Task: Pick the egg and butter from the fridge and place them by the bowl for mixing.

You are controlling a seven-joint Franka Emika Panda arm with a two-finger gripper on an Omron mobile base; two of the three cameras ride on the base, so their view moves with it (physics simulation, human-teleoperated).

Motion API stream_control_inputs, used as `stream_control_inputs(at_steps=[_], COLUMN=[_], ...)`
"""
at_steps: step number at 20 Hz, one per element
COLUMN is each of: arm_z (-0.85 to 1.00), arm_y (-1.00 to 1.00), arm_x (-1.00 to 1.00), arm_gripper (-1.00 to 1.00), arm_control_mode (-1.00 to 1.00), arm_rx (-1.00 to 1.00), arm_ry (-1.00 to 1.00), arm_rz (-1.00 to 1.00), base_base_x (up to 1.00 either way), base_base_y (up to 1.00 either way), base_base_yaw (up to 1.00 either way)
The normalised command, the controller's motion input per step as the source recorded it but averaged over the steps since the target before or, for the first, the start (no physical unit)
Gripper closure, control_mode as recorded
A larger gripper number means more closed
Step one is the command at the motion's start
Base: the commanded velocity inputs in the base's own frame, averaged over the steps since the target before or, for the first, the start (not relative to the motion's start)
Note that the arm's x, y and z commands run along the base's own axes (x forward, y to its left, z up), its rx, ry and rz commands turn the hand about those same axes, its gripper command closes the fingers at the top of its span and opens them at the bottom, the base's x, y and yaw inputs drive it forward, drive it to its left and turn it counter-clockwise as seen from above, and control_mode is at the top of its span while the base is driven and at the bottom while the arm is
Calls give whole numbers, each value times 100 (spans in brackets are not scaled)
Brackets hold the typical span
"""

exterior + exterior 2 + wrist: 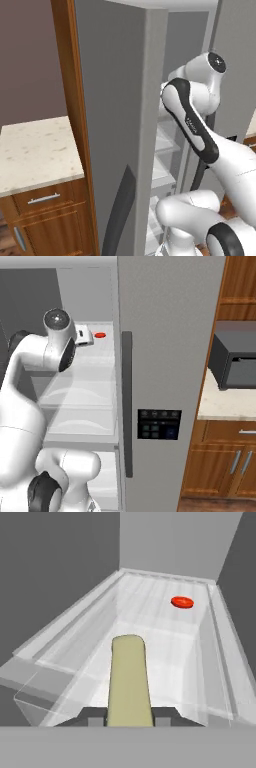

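In the hand view my gripper (129,719) is shut on the butter (129,677), an olive-yellow stick that points forward from between the fingertips. It hangs over a white glassy shelf (165,647) inside the fridge (170,331). In the right base view my hand (84,336) is reaching in at upper-shelf height. The left fridge door (120,125) stands open beside my arm. The egg and the bowl are out of view.
A flat red piece (182,602) lies at the back right of the shelf, also seen as the red piece (100,334). A dark microwave (235,363) sits on the counter to the right of the fridge. A pale counter (35,150) over wooden cabinets lies to the left.
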Motion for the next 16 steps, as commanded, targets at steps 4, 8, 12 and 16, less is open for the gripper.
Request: stream_control_inputs(at_steps=[4, 8, 12, 16], arm_z=[-20, -27, -6, 0], arm_y=[-97, -92, -21, 0], arm_x=[-100, -100, -25, 0], arm_gripper=[100, 100, 100, 100], arm_control_mode=[-100, -100, 100, 100], arm_rx=[0, 0, 0, 0], arm_ry=[-1, 0, 0, 0], arm_rz=[0, -4, -5, 0], base_base_x=[0, 0, -67, -8], base_base_y=[0, 0, -61, -95], base_base_yaw=[0, 0, -38, -73])
